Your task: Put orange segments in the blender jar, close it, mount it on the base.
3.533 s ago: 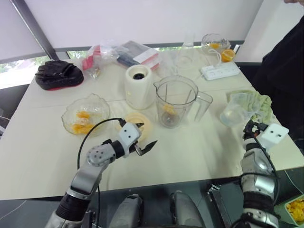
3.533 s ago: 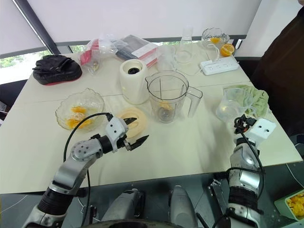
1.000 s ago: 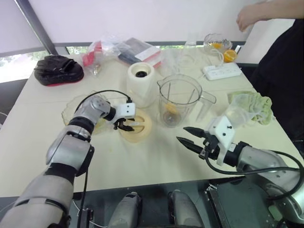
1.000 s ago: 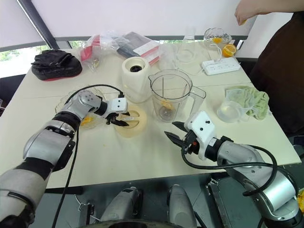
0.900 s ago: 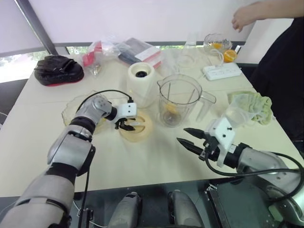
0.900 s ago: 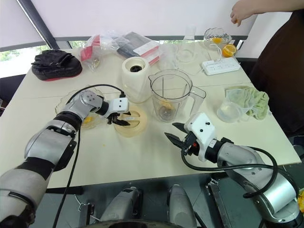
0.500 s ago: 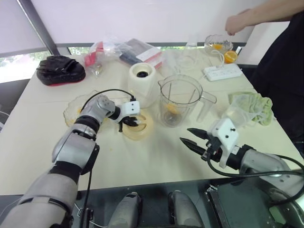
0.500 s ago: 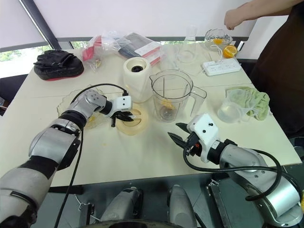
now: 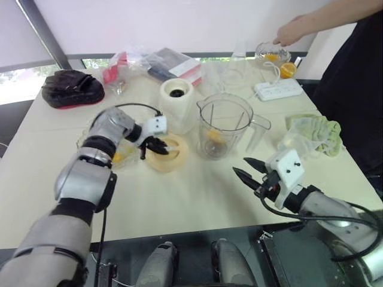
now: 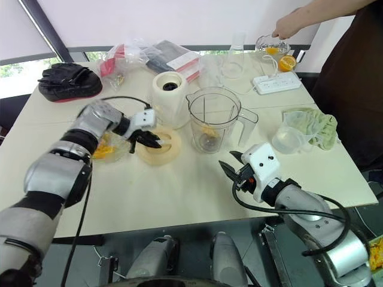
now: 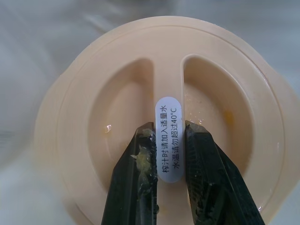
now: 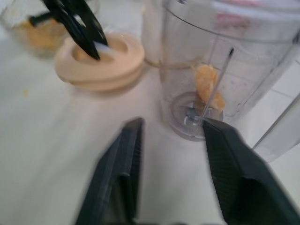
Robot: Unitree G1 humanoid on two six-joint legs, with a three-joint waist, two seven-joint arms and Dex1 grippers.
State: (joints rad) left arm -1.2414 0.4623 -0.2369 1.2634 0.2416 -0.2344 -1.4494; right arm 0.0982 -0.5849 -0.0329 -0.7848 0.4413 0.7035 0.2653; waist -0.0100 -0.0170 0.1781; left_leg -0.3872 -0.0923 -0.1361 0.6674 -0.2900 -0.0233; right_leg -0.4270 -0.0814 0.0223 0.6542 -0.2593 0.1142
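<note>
A cream round lid [image 9: 166,154] is held just off the table left of the clear blender jar [image 9: 222,125]. My left gripper [image 11: 169,129] is shut on the lid's labelled centre ridge, one black finger in each recess. One orange segment [image 12: 206,82] rests at the jar's bottom. The cream blender base [image 9: 175,106] stands behind the lid. A glass bowl with orange segments [image 10: 103,150] sits under my left forearm. My right gripper [image 9: 246,170] hovers open in front of the jar, to its right, holding nothing.
A person's hand [image 9: 288,33] reaches to a glass bowl and orange half at the back right. A power strip [image 9: 278,89], green cloth [image 9: 316,128] and clear cup [image 9: 291,143] lie on the right. A black mitt [image 9: 72,89] and plastic bags [image 9: 149,64] sit behind.
My left gripper went from the front of the table to the lid and shut on its ridge. My right arm swung in toward the jar. The person's hand came down to the far bowl.
</note>
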